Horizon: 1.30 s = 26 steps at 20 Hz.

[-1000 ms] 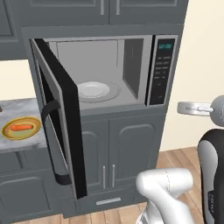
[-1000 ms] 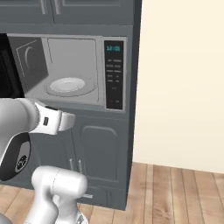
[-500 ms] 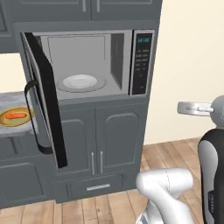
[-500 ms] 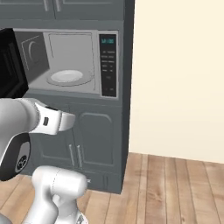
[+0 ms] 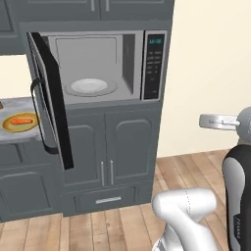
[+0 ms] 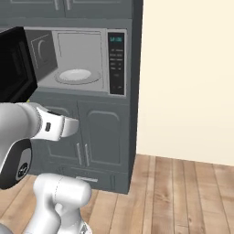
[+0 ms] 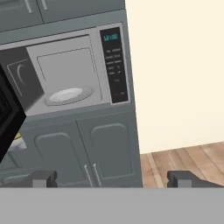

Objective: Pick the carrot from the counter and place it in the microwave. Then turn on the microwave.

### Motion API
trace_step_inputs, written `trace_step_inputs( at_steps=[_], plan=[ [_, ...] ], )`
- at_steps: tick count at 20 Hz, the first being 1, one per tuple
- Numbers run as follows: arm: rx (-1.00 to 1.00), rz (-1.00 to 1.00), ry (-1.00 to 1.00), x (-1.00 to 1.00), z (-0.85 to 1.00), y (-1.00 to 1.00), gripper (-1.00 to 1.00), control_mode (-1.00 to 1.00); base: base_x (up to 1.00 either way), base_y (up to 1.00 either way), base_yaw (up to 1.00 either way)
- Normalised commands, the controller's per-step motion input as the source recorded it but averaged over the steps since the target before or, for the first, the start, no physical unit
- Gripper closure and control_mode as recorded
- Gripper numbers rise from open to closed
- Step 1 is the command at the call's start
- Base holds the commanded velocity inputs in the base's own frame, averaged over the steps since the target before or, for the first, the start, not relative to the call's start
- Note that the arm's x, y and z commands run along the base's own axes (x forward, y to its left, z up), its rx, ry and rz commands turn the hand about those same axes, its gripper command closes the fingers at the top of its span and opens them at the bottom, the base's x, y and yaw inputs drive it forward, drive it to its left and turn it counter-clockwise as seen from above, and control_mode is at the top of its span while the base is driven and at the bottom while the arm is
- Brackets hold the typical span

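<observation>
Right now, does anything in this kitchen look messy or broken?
Nothing looks broken or spilled. The microwave door hangs wide open, its glass turntable bare. The carrot lies on a yellow plate on the counter, beside the door.

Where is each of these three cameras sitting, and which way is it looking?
Left base view: behind the arm to its left, facing the open microwave, with the carrot on its plate on the counter; the white arm rises at lower right.
Right base view: behind the arm to its right, facing the microwave; the arm rises at lower left.
Hand view: looks along the open gripper toward the microwave; two dark fingertips show.
All share the microwave's turntable.
</observation>
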Motion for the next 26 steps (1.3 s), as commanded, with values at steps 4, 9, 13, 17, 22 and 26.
trace_step_inputs(
  at_steps=[4, 9, 13, 17, 22, 26],
  plan=[
    [0.0, 0.0, 0.0, 0.0, 0.0, 0.0, -1.0, 1.0, -0.26, 0.0, 0.06],
    [0.0, 0.0, 0.0, 0.0, 0.0, 0.0, -1.0, 1.0, -0.06, 0.11, 0.02],
    [0.0, 0.0, 0.0, 0.0, 0.0, 0.0, -1.0, 1.0, 0.13, 0.33, 0.0],
    [0.0, 0.0, 0.0, 0.0, 0.0, 0.0, -1.0, 1.0, 0.47, 0.39, -0.01],
    [0.0, 0.0, 0.0, 0.0, 0.0, 0.0, -1.0, 1.0, 0.46, 0.41, -0.04],
    [0.0, 0.0, 0.0, 0.0, 0.0, 0.0, -1.0, 1.0, 0.3, 0.36, -0.06]
  ],
)
